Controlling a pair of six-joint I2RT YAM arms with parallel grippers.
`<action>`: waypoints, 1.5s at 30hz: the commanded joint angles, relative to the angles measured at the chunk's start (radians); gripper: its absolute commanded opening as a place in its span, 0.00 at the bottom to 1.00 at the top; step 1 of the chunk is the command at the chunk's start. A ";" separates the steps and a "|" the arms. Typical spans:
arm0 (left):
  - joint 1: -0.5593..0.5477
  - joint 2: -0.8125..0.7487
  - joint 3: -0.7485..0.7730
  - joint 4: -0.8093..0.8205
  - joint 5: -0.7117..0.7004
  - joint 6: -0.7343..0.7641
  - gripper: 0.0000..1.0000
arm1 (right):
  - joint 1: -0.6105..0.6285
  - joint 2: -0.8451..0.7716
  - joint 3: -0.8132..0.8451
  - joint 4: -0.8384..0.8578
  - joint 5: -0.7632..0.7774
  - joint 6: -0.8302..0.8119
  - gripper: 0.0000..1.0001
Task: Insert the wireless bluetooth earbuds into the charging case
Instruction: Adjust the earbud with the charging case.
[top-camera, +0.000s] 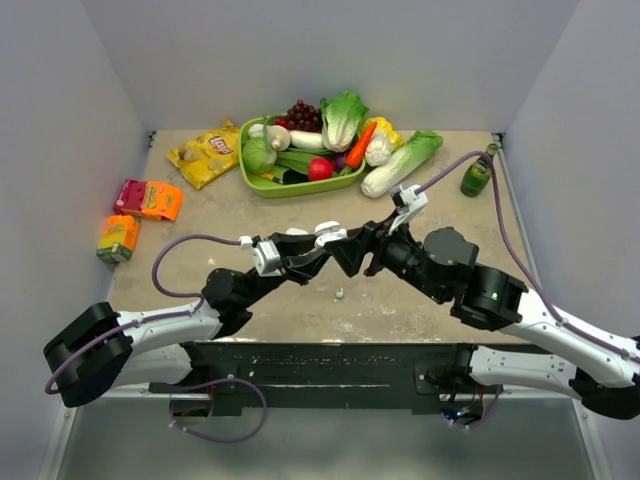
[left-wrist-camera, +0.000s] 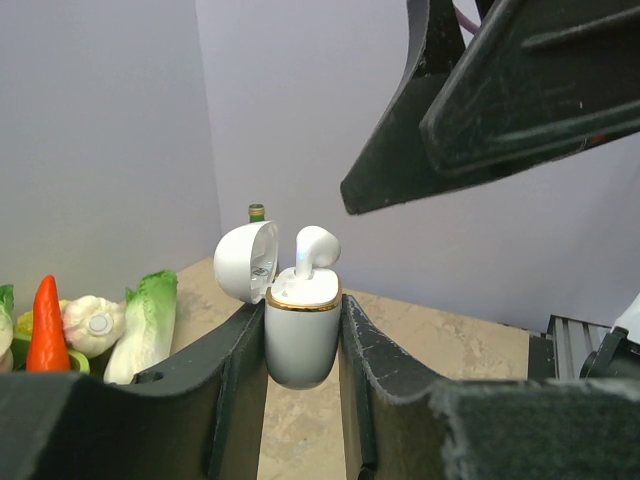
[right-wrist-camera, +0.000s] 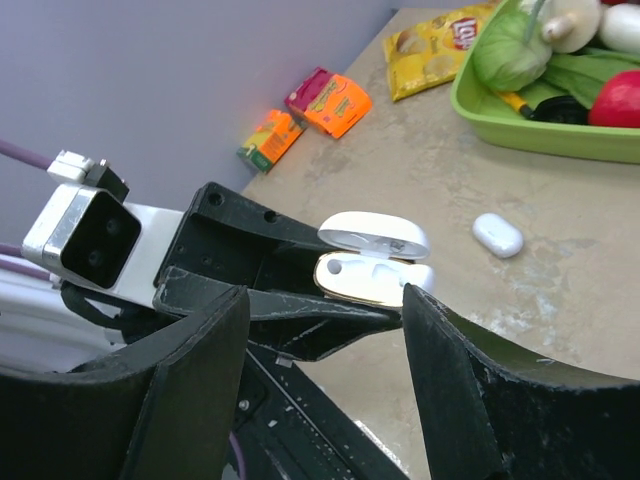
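My left gripper (left-wrist-camera: 303, 312) is shut on the white charging case (left-wrist-camera: 301, 335), which has a gold rim and an open lid (left-wrist-camera: 247, 261). It holds the case upright above the table. One white earbud (left-wrist-camera: 316, 248) stands in the case with its head sticking out of a slot. In the right wrist view the case (right-wrist-camera: 372, 277) lies just ahead of my open, empty right gripper (right-wrist-camera: 322, 300). The two grippers meet at the table's middle (top-camera: 338, 248). A tiny loose earbud (top-camera: 340, 294) lies on the table below them. A second closed white case (right-wrist-camera: 497, 234) lies on the table.
A green tray (top-camera: 262, 182) of vegetables and grapes stands at the back, with a lettuce (top-camera: 400, 165) beside it. A chips bag (top-camera: 205, 152), a pink-orange box (top-camera: 148, 198) and a small orange box (top-camera: 118, 237) lie at the left. A green bottle (top-camera: 477, 175) stands at the back right.
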 joint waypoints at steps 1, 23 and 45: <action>-0.001 -0.028 -0.006 0.487 -0.006 0.032 0.00 | 0.004 -0.061 0.024 -0.024 0.120 -0.008 0.66; -0.001 -0.018 0.001 0.496 0.007 0.020 0.00 | 0.002 0.017 -0.009 0.006 0.047 0.022 0.66; -0.001 0.005 0.006 0.517 0.007 0.012 0.00 | 0.004 0.046 -0.006 0.089 -0.054 0.017 0.65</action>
